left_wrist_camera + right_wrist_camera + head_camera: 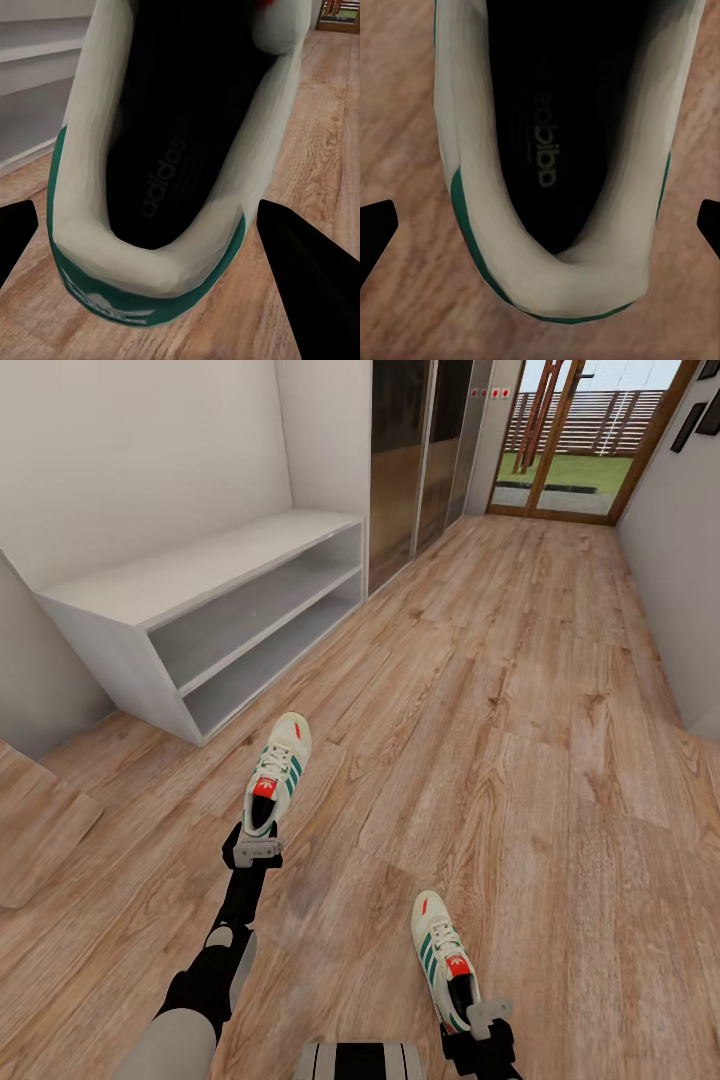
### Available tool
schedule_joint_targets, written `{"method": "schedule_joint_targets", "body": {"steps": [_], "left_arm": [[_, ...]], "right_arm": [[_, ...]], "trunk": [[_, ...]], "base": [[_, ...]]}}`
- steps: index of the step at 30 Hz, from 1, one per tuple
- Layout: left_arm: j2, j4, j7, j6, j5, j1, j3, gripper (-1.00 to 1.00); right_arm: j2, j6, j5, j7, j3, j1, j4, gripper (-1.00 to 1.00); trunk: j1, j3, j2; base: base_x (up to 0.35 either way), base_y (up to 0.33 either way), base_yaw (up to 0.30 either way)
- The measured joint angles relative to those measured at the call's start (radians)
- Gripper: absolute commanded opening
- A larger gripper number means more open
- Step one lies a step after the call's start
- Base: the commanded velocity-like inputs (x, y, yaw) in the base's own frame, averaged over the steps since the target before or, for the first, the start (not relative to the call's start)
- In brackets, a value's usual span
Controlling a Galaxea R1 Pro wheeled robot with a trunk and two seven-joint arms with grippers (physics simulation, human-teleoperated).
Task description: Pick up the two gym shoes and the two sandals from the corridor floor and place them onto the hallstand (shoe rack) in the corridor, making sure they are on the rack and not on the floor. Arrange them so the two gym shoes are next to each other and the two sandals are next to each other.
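— At the left claw (253, 852): fingers (311, 277) spread wide, poised at the heel of one sneaker (277, 770); long axis straight ahead, toe toward the white rack (205, 610).

— And by the right claw (480, 1028): likewise open behind the other sneaker (444, 955); both lying on the floor (520, 710).

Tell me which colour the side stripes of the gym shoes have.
Green, on cream-white gym shoes; clearest in the head view.

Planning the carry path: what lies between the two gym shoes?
Head view: only bare corridor floor separates the left gym shoe from the right gym shoe.
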Motion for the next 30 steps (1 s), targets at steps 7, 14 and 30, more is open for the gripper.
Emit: {"method": "schedule_joint_targets", "body": {"steps": [7, 14, 30], "left_arm": [[0.000, 0.000, 0.000, 0.000, 0.000, 0.000, 0.000, -1.00], [0.000, 0.000, 0.000, 0.000, 0.000, 0.000, 0.001, -1.00], [0.000, 0.000, 0.000, 0.000, 0.000, 0.000, 0.000, -1.00]], "right_arm": [[0.000, 0.000, -0.001, -0.001, -0.004, 0.000, 0.000, -1.00], [0.000, 0.000, -0.001, -0.001, -0.003, 0.000, 0.000, -1.00], [-0.007, -0.002, 0.002, 0.000, 0.000, 0.000, -0.014, -1.00]], "trunk": [[0.000, 0.000, 0.000], [0.000, 0.000, 0.000], [0.000, 0.000, 0.000]], "base": [[0.000, 0.000, 0.000], [0.000, 0.000, 0.000], [0.000, 0.000, 0.000]]}}
